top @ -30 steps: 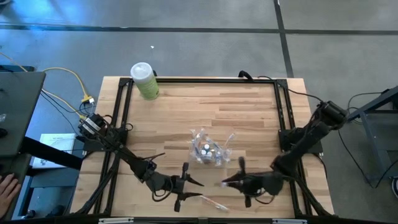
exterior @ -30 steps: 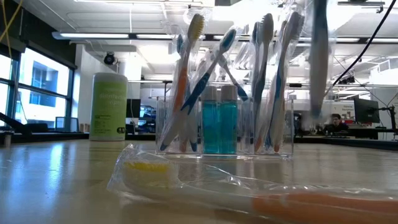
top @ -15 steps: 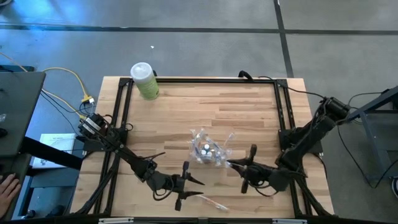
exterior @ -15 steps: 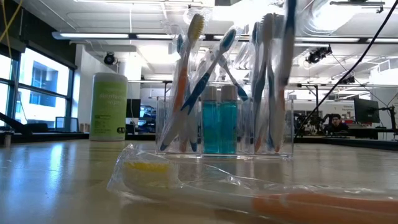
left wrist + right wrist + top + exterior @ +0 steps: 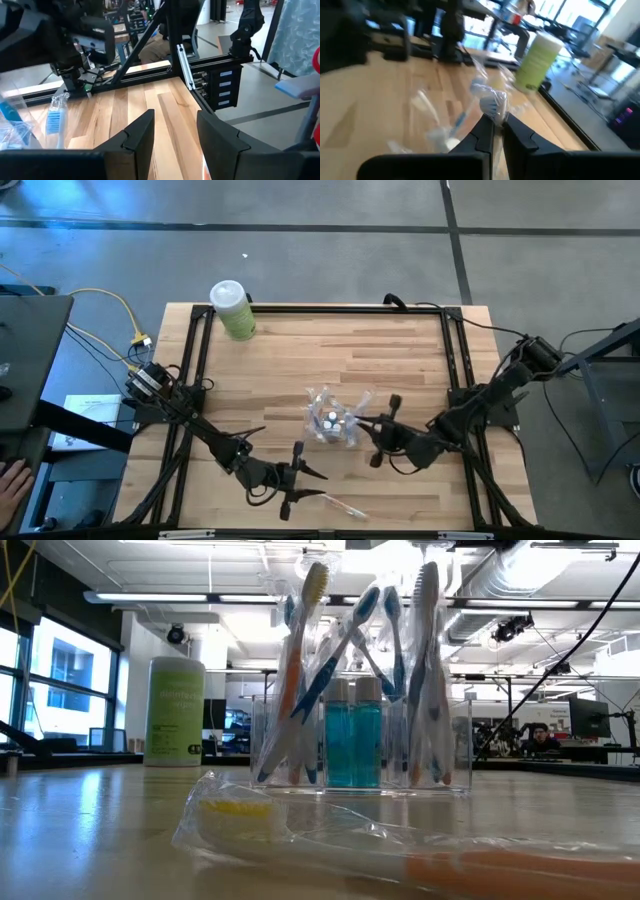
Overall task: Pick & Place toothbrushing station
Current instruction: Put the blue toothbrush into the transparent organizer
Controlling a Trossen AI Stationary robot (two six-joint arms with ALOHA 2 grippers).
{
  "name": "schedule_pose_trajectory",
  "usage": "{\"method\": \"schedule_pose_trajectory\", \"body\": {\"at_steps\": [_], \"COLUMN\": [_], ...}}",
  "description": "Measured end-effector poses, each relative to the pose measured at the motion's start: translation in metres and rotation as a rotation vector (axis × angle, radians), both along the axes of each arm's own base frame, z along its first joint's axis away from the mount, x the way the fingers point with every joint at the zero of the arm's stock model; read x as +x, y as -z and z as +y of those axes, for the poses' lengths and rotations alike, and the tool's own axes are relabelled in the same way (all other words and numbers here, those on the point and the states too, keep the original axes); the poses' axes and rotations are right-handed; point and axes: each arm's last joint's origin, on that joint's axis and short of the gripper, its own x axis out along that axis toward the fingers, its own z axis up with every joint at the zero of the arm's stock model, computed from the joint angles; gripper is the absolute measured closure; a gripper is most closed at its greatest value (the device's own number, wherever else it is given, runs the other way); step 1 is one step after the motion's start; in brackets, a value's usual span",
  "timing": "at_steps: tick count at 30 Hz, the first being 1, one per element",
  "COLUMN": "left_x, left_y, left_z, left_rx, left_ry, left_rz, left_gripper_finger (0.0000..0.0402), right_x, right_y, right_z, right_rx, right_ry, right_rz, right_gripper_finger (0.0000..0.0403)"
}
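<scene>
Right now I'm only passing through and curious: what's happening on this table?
The right gripper is shut on a wrapped toothbrush, holding it right beside the clear toothbrush holder in the middle of the wooden table. The holder already carries several blue and orange toothbrushes and three small blue bottles. The left gripper waits open near the front edge, next to another wrapped toothbrush lying flat. A pale green bottle stands at the far corner.

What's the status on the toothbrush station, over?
Right gripper shut on a wrapped toothbrush, at the clear holder. Left gripper idle near the front edge, fingers apart, empty. One wrapped toothbrush loose on the table.
</scene>
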Motion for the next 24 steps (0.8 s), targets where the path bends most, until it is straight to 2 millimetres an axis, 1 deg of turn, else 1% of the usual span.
{"method": "schedule_pose_trajectory", "body": {"at_steps": [9, 13, 16, 24], "left_x": [0.000, 0.000, 0.000, 0.000], "left_y": [0.000, 0.000, 0.000, 0.000], "left_z": [0.000, 0.000, 0.000, 0.000], "left_rx": [0.000, -0.001, -0.004, -0.007], "left_ry": [0.000, 0.000, 0.000, 0.000], "left_rz": [0.000, 0.000, 0.001, 0.001], "left_gripper_finger": [0.0257, 0.0257, 0.0257, 0.0257], "right_x": [-0.015, -0.018, -0.017, -0.011], "right_y": [0.015, 0.020, 0.022, 0.022], "right_z": [0.004, 0.002, 0.000, -0.007], "right_rx": [0.035, 0.081, 0.087, 0.120], "right_ry": [0.091, 0.107, 0.091, 0.094], "right_rz": [0.052, 0.071, 0.107, 0.109], "right_gripper_finger": [0.0390, 0.0386, 0.0368, 0.0291]}}
